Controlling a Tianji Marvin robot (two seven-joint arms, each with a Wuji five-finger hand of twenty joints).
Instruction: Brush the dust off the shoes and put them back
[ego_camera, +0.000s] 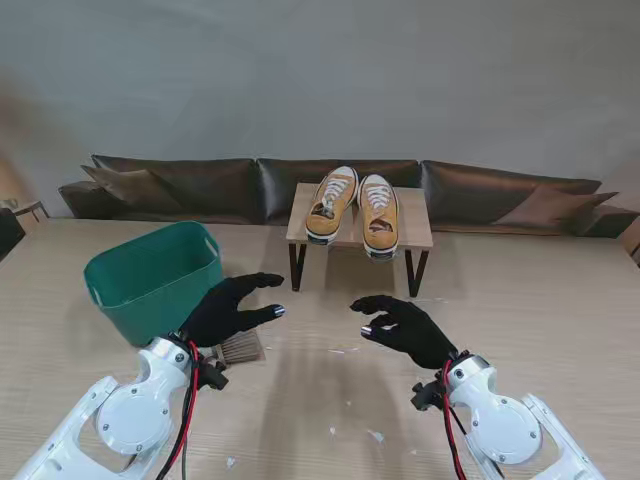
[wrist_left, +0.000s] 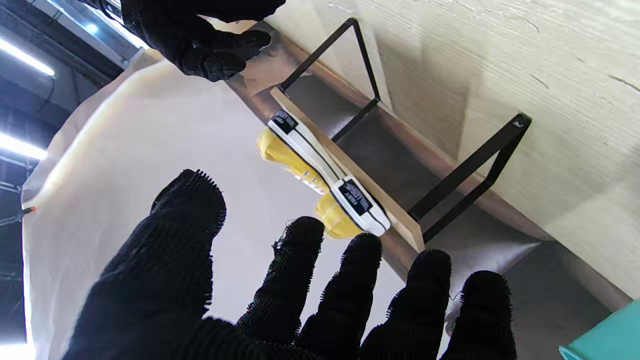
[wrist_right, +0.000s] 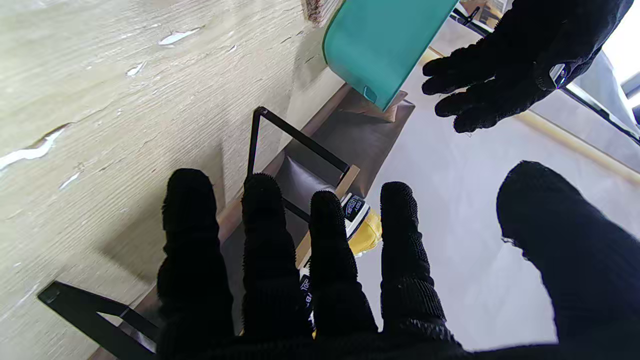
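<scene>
We show the pale wood-grain table (ego_camera: 560, 330), strewn with small white flecks. On its left stands the teal plastic bin (ego_camera: 150, 275); farther from us, at centre, stands the small wooden shoe rack with black metal legs (ego_camera: 418, 232). On the rack rests the pair of yellow canvas sneakers with white laces and white rubber soles (ego_camera: 355, 208), side by side. Their long axes run away from us, with the black-labelled heels on the near edge and the toes pointing at the brown cushions behind.

Our left hand (ego_camera: 228, 308), gloved in black, hovers near the bin with fingers spread, holding nothing. Our right hand (ego_camera: 405, 326) hovers just right of centre, fingers loosely apart, also empty. Under the left wrist lies a small wood-handled brush with pale bristles (ego_camera: 240, 349).

We judge the task to be at its outset: both shoes sit on the rack and no brush is held. The next move calls for taking up the brush and lifting one shoe by its heel.
</scene>
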